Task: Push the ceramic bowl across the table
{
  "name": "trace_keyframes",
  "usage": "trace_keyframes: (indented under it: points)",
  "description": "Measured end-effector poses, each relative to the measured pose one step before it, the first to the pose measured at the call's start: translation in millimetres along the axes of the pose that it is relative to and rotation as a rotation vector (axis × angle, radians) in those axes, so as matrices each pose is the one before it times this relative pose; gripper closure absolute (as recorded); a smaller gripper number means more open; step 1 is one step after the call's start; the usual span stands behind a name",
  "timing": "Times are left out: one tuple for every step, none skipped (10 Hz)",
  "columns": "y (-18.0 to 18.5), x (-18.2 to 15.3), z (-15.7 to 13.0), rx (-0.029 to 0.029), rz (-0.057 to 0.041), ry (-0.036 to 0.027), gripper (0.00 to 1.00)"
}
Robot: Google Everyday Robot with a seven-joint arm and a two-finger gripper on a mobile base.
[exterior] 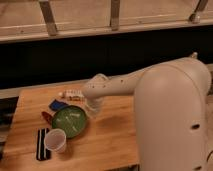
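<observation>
The green ceramic bowl (70, 121) sits on the left half of the light-brown wooden table (110, 135). It touches the white cup (55, 141) at its lower left. My white arm reaches in from the right. My gripper (93, 108) hangs raised just right of the bowl, clear of its rim.
A white cup stands in front of the bowl. A black striped object (43, 144) lies left of the cup. A blue packet (58, 105), a red item (47, 117) and a small white-and-red packet (72, 94) lie behind the bowl. The table's left edge is near.
</observation>
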Motion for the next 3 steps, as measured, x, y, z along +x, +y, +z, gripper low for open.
trace_keyframes:
  points:
    - [-23.02,4.05,-14.09,0.05256,0.04870,-0.00316,1.00]
    - [-34.97,2.41,-16.43,0.06674,0.06190,-0.00709,1.00]
    - [-32.57,2.53,-12.67,0.05956,0.05373,-0.00109,1.00]
